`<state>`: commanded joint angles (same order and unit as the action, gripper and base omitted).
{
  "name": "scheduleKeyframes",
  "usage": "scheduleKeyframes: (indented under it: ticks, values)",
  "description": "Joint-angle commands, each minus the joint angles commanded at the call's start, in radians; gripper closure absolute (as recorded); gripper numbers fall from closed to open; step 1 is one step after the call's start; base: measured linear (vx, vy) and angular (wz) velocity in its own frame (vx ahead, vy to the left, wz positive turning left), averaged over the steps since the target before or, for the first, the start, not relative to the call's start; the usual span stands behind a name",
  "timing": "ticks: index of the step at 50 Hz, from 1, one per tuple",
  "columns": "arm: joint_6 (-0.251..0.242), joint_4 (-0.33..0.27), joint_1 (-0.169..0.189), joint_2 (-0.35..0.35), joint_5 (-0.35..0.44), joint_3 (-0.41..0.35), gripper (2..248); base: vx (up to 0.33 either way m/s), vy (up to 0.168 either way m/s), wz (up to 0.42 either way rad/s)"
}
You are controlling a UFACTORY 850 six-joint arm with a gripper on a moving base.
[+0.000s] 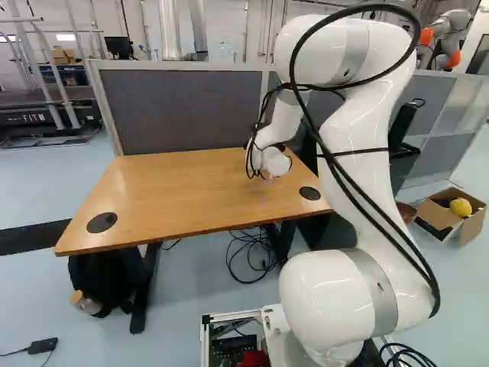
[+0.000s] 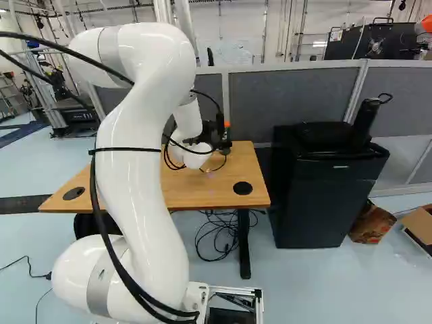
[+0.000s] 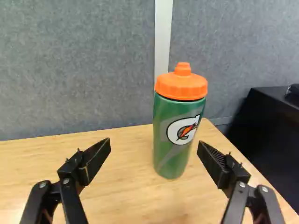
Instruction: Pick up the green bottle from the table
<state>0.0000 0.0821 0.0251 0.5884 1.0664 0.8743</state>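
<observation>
At one o'clock from the wide-open, empty tool, the bottle stood upright; an off-centre approach risked toppling it.

Tabletop smooth, faintly glossy wood — partition rough, matt cloth — green bottle smooth, its lid plastic.

My arm hides the green bottle from me in the left base view, and in the right one the gripper is too small for me to make out its fingertips. In my wrist view, the edge cuts off the near part of the surface and the far side of the black cabinet.
</observation>
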Motion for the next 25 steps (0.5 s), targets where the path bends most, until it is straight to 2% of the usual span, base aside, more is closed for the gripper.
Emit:
scheduleKeyframes:
  ticks: [17, 18, 23, 24, 25]
  values:
    - [0.0, 0.0, 0.015, 0.072, 0.0, 0.101, 3, 0.0, 0.0, 0.0]
    - [0.0, 0.0, 0.015, 0.076, 0.0, 0.106, 27, 0.0, 0.0, 0.0]
    - [0.0, 0.0, 0.017, 0.084, 0.0, 0.118, 27, 0.0, 0.0, 0.0]
    - [0.0, 0.0, 0.017, 0.085, 0.0, 0.119, 66, 0.0, 0.0, 0.0]
    - [0.0, 0.0, 0.017, 0.086, 0.0, 0.12, 66, 0.0, 0.0, 0.0]
